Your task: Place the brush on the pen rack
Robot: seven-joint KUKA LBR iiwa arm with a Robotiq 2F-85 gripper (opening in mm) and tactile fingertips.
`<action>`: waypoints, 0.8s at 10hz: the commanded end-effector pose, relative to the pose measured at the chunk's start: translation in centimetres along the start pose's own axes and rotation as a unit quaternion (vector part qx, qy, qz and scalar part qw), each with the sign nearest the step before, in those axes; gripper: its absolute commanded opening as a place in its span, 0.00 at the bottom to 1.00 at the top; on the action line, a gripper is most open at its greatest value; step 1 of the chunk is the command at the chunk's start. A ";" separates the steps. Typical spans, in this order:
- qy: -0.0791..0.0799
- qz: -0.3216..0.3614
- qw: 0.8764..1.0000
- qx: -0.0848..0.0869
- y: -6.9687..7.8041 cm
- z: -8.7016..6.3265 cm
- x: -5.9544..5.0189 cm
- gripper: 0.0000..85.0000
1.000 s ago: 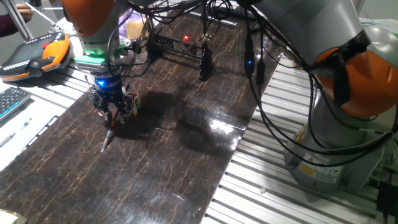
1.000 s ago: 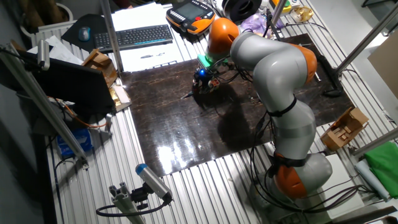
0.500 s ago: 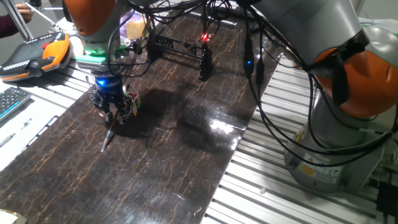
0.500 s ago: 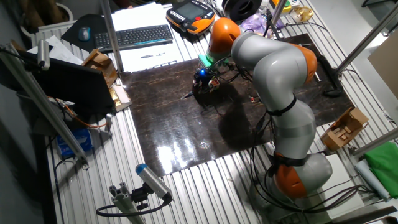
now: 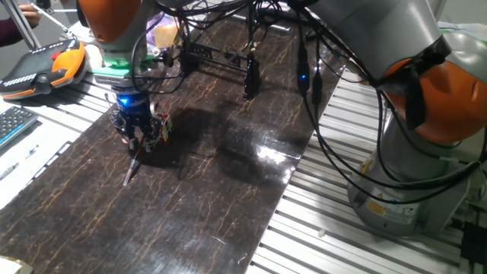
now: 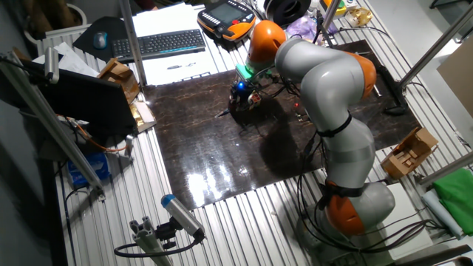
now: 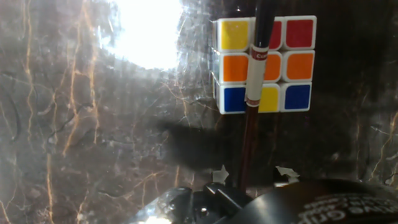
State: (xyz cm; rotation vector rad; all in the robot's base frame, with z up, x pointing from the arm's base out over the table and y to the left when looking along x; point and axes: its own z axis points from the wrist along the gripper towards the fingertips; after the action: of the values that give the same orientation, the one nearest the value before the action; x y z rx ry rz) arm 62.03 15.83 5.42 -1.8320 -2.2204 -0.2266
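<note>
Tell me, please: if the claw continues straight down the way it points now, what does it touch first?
Probably the dark marble-pattern tabletop. The claw points down at it, with the brush between its fingers. The puzzle cube lies beside that line in the hand view; depth is unclear, so it might be touched first.

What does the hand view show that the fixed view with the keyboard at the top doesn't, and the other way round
Only the hand view shows the puzzle cube face by face, with the brush lying across it. Only that fixed view shows the whole arm, the keyboard and the teach pendant. Both show the dark marbled table and the gripper low over it, though whether it is shut cannot be told in either.
</note>
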 end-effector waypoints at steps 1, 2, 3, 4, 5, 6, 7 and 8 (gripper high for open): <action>0.000 -0.002 1.000 0.000 0.0 0.0 0.0 0.35; 0.001 -0.004 1.000 0.000 0.0 0.0 0.0 0.27; 0.001 -0.006 1.000 -0.001 0.0 0.0 0.0 0.16; 0.002 -0.007 1.000 -0.004 0.0 -0.1 0.0 0.01; -0.003 -0.009 1.000 -0.003 0.0 -0.2 0.0 0.01; -0.011 -0.011 1.000 -0.005 -0.1 -0.4 0.0 0.01; -0.022 -0.012 1.000 -0.007 -0.1 -0.8 0.0 0.01; -0.035 -0.015 0.999 -0.009 -0.2 -1.4 0.0 0.01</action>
State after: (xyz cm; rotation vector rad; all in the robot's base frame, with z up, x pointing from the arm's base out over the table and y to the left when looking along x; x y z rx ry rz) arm 61.88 15.33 6.82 -1.8432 -2.3032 -0.1885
